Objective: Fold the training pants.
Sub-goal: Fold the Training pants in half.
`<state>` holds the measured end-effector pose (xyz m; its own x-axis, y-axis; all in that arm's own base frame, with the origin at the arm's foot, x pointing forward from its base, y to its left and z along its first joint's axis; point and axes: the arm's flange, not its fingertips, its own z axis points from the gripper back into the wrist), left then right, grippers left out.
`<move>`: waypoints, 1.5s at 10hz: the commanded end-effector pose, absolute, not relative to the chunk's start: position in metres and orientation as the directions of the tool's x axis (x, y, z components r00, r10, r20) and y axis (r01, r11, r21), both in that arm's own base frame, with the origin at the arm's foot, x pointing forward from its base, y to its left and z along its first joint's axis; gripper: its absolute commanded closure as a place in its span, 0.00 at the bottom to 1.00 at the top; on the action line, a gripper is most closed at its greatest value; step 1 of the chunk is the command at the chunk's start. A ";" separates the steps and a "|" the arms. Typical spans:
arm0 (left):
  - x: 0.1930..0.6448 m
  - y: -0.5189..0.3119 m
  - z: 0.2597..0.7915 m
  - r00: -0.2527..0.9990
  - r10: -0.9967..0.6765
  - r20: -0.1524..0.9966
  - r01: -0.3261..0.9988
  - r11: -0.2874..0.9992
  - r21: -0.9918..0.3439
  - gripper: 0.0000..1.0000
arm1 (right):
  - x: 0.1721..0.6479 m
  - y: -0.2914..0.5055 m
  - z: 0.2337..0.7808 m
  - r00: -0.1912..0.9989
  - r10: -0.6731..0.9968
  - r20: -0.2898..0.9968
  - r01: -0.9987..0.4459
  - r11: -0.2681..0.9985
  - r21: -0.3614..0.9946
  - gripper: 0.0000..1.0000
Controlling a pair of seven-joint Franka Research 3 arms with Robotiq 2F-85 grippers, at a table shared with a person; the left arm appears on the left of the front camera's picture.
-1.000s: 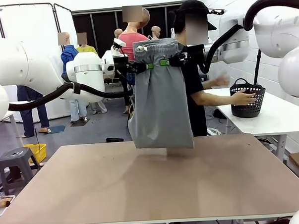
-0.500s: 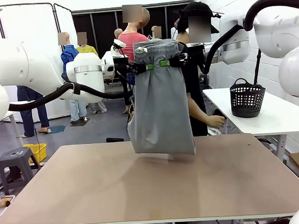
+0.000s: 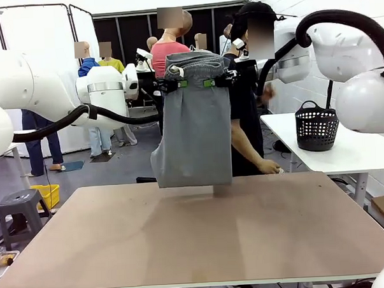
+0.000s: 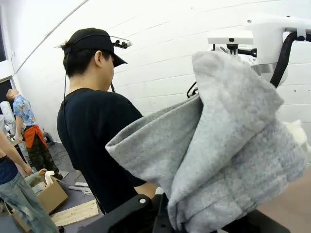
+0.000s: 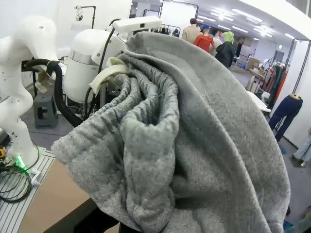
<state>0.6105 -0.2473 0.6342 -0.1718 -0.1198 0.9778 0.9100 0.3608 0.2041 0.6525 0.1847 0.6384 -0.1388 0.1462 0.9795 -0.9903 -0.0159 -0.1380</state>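
Note:
The training pants [image 3: 194, 131], light grey and folded double, hang by their gathered waistband high over the far side of the table [image 3: 183, 240]. Their lower fold ends just above the tabletop. My left gripper [image 3: 182, 84] is shut on the waistband's left part and my right gripper [image 3: 210, 82] is shut on its right part, close together. In the left wrist view the bunched grey pants [image 4: 228, 160] cover my fingers. The right wrist view shows the gathered waistband of the pants [image 5: 160, 126] right in front of the camera, hiding that gripper's fingers too.
A person in a black shirt [image 3: 245, 116] stands right behind the pants, one hand [image 3: 269, 168] down at the table's far edge. A black basket [image 3: 317, 127] sits on a white side table [image 3: 351, 151] at right. A grey stool [image 3: 19, 206] stands at left.
Both grippers have carried the hanging pants a little left. The person's hand left the black basket and came down to the table's far edge.

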 end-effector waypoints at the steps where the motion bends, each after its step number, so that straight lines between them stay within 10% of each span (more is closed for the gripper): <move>1: 0.631 -0.237 0.640 -0.123 -0.120 0.985 0.918 0.363 0.159 1.00 | 0.679 0.183 0.643 -0.123 0.202 0.972 -0.992 -0.003 -0.124 1.00; 15: 0.511 -0.219 0.521 0.186 -0.016 0.982 0.955 0.239 -0.177 1.00 | 0.544 0.197 0.511 0.299 0.168 0.939 -0.947 -0.070 0.314 1.00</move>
<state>0.5194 -0.2301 0.5122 0.1671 -0.0706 0.9834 0.9610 0.2345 -0.1465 0.5554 0.1984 0.5129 0.2772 0.1878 0.9423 -0.9522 -0.0769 0.2955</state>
